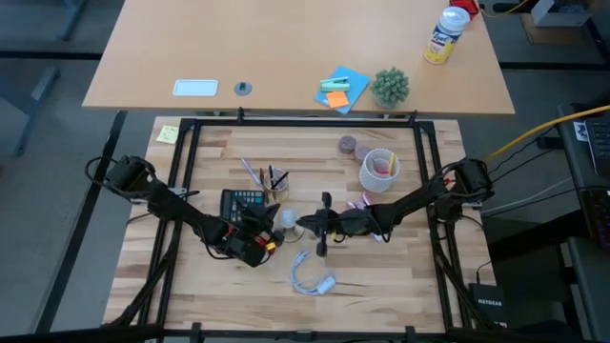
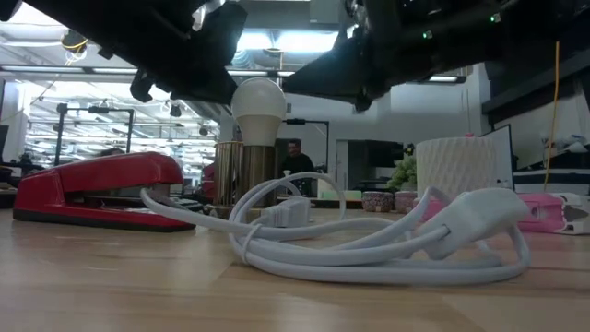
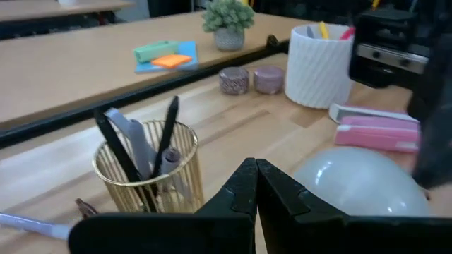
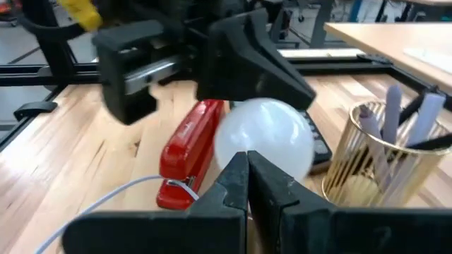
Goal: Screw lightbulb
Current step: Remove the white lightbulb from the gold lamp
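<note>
gold pen holder (image 1: pixel 273 185) and calculator (image 1: pixel 242 201) apparently crowd the lightbulb (image 1: pixel 286 218).

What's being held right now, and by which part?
Nothing: the lightbulb stands on its own base between the left gripper and right gripper, and both are shut and empty.

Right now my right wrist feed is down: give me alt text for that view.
A frosted white lightbulb sits just past the right gripper, whose two dark fingers meet in front of it. The left gripper looms over the bulb from behind. A red stapler lies to one side, a gold wire pen holder to the other.
</note>
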`<state>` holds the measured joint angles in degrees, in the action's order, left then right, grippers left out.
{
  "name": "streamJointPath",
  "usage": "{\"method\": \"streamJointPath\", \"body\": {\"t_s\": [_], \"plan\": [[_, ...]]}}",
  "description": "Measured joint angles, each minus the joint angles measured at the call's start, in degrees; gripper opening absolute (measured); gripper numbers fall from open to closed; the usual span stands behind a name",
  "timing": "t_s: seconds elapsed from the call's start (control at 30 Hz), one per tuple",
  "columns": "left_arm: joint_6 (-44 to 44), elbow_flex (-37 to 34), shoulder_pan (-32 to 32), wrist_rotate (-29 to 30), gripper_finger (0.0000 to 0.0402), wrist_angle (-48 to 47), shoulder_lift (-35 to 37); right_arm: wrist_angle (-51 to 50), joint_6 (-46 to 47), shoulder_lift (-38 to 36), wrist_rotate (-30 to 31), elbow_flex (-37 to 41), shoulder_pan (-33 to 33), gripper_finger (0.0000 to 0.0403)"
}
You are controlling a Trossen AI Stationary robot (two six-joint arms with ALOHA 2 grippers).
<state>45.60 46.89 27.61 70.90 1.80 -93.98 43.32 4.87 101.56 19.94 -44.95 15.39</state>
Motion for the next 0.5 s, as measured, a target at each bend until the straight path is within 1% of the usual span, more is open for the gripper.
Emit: {"method": "streamJointPath", "body": {"t_s": [0.3, 0.5], "plan": [[1.26, 0.0, 0.07, -4.06, 0.0, 0.03, -0.01, -0.6, 0.91, 0.0, -0.24, 0.0, -1.5, 0.0007], [4.9, -0.09, 0.9, -4.37, 0.0, -0.15, 0.01, -1.12, 0.9, -0.04, -0.5, 0.0, -2.91, 0.0007]]}}
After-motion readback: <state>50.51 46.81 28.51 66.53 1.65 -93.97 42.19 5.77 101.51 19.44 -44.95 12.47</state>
